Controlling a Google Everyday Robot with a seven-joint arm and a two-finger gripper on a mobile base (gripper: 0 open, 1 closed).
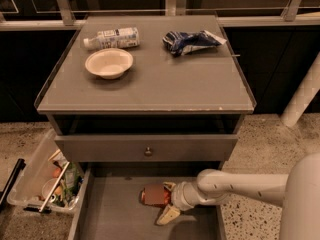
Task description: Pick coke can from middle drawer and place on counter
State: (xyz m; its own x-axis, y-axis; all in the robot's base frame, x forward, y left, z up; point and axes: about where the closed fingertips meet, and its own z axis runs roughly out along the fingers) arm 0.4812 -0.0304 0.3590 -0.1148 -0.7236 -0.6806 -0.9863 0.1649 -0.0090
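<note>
The coke can point(151, 195) lies on its side on the floor of the open middle drawer point(112, 216), below the counter point(165, 86). My gripper point(166, 202) reaches in from the right on a white arm and is open. One finger is above the can's right end and the other point(167, 215) is splayed below it. The fingers straddle the can and are starting to close on it.
On the counter lie a white-labelled plastic bottle point(112, 38), a white bowl point(109, 63) and a blue crumpled bag point(192, 40). A closed drawer front with a round knob point(147, 150) is above the open drawer. A clear bin of clutter point(35, 181) stands on the floor at left.
</note>
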